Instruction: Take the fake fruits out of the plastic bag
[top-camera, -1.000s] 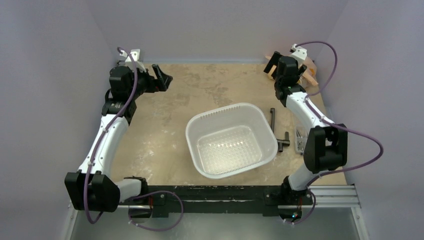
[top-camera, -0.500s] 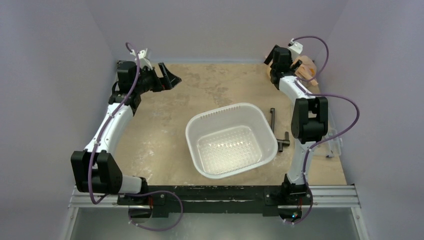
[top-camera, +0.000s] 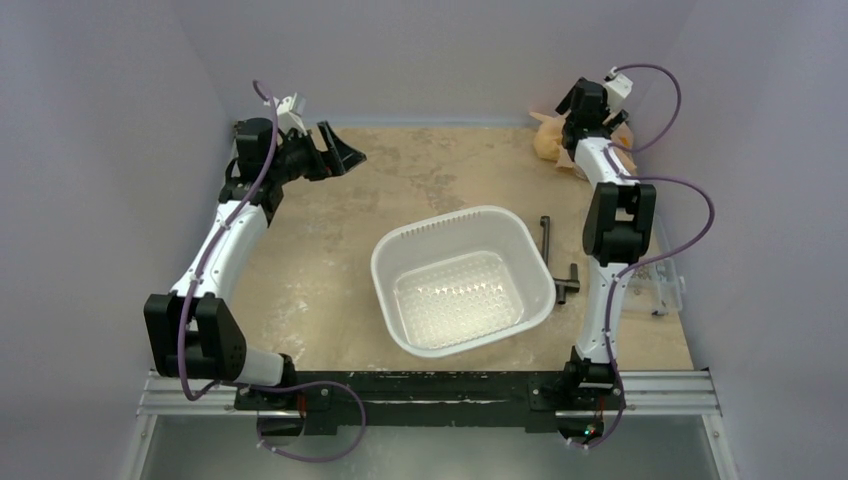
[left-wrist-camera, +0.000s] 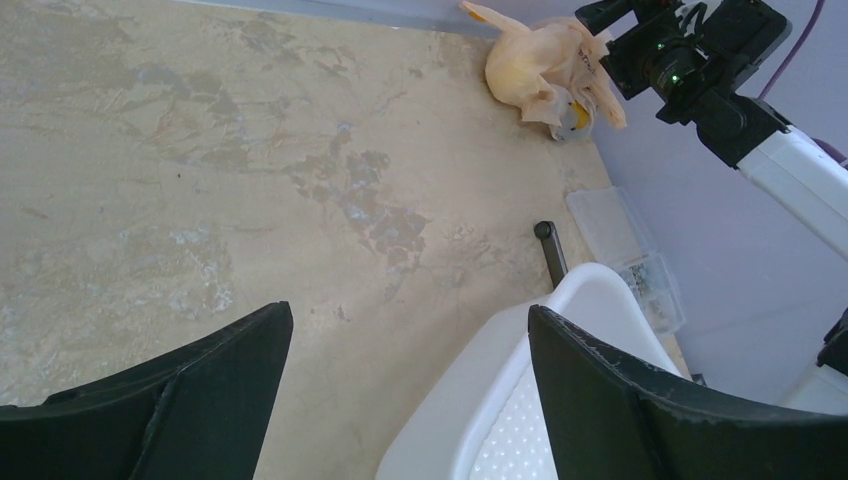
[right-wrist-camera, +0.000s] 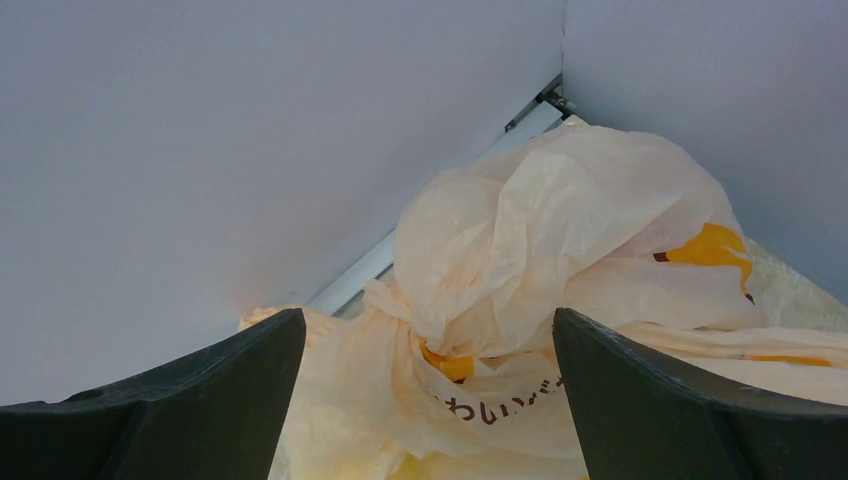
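Observation:
The peach-beige plastic bag (top-camera: 549, 141) lies knotted and crumpled in the far right corner against the walls. It also shows in the left wrist view (left-wrist-camera: 530, 65) and fills the right wrist view (right-wrist-camera: 540, 270), with yellow print and dark lettering on it. No fake fruit shows plainly; they are hidden in the bag. My right gripper (top-camera: 587, 112) is open just above the bag, jaws wide on either side of the knot (right-wrist-camera: 428, 315), not touching it. My left gripper (top-camera: 337, 153) is open and empty at the far left, above the bare table (left-wrist-camera: 410, 308).
A white perforated basin (top-camera: 400, 240) stands empty mid-table; its rim shows by my left gripper's right finger (left-wrist-camera: 600, 290). A black T-shaped tool (top-camera: 560, 268) and a small clear box of screws (top-camera: 665, 290) lie right of it. Grey walls close in the far corner.
My right arm has stretched out to the far right corner, bringing its open gripper over the bag. My left gripper has shifted a little right.

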